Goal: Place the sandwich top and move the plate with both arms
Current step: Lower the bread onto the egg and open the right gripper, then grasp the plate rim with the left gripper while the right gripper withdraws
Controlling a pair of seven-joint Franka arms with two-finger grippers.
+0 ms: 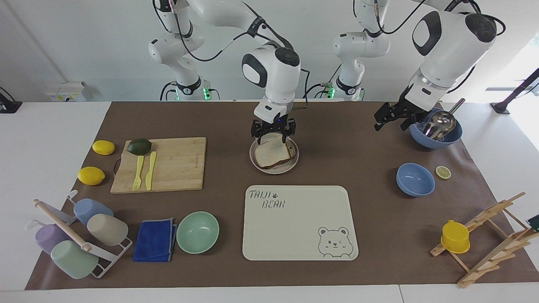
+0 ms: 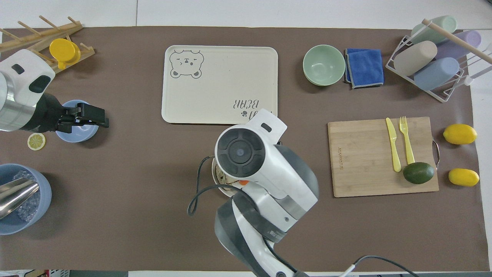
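Observation:
The sandwich top (image 1: 271, 153), a light brown slice with a darker crust, lies flat on the stack on the small round plate (image 1: 276, 171). My right gripper (image 1: 273, 130) hangs just above the plate's robot-side edge, open and apart from the bread, with nothing in it. In the overhead view the right arm covers the sandwich, and only a sliver of the plate (image 2: 216, 175) shows. My left gripper (image 1: 386, 122) is up in the air near the small blue bowl, open and empty. From above, the left gripper (image 2: 100, 119) is over the edge of the small blue bowl (image 2: 77, 132).
The cream bear tray (image 1: 300, 223) lies just farther from the robots than the plate. A cutting board (image 1: 160, 164) with a fork, a knife and an avocado lies toward the right arm's end. A mint bowl (image 1: 197, 232) and a blue cloth (image 1: 155, 240) are beside the tray.

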